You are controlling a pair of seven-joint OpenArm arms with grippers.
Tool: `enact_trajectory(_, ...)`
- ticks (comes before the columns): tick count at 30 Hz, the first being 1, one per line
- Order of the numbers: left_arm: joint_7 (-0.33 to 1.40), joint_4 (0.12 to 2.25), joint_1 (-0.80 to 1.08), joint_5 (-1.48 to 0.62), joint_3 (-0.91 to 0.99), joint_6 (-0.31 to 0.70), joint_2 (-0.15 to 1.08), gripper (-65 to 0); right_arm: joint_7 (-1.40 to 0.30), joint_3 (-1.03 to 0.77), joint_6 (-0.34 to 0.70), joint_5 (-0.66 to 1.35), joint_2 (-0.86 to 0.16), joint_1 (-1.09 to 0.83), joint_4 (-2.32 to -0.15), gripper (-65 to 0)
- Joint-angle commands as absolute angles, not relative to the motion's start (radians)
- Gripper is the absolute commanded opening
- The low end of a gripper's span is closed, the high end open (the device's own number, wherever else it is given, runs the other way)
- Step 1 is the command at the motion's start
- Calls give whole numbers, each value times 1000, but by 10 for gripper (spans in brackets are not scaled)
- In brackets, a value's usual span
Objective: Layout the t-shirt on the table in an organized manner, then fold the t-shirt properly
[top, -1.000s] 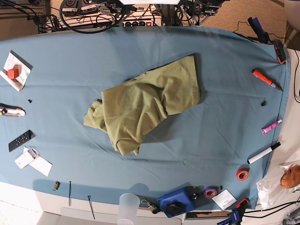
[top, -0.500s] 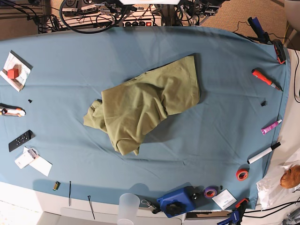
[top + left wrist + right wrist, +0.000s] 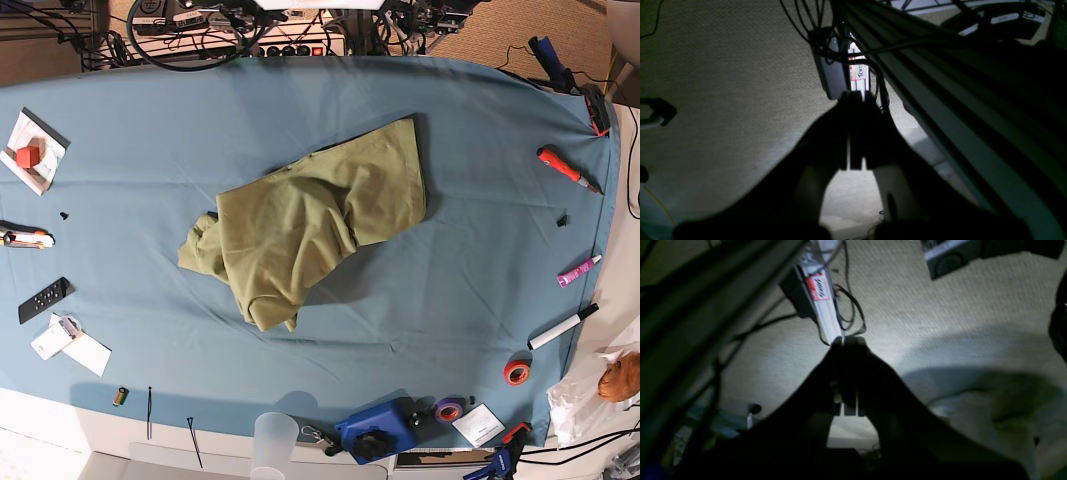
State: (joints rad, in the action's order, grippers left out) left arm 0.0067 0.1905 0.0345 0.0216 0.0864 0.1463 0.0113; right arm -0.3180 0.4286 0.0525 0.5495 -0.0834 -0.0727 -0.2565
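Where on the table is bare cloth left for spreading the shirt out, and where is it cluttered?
Bare table lies between the t-shirt and the orange screwdriver, and left of the t-shirt toward the remote. Both ends and the near edge are crowded.

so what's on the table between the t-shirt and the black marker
Nothing: in the base view only bare blue cloth of the table lies between the t-shirt and the black marker.

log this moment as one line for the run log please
stage: not started | t-shirt: crumpled heap mid-table | left gripper: shut, empty, off table | right gripper: shut, empty, off table
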Motion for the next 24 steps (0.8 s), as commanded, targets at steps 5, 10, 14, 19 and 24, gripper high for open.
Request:
enact_trajectory(5,-9,198,74,15,88,38,17,-650,-325,430,55,549,-148,-84,-262,-650)
enact_trajectory(10,-26,257,145,15,88,-2,36,-650,-323,430,56,549,-195,-122,-262,-650)
enact_trajectory(14,-26,338,215,13,88,-3,51,-650,-319,430,56,549,-222,-171,-291,-650)
enact_trajectory(19,-26,466,304,-80,88,-4,76,-650,-318,430,56,526,-272,-275,-441,-650)
enact_trajectory(24,-23,618,393,-91,88,-3,105,-650,-319,430,55,477,-329,-390,-653,-650)
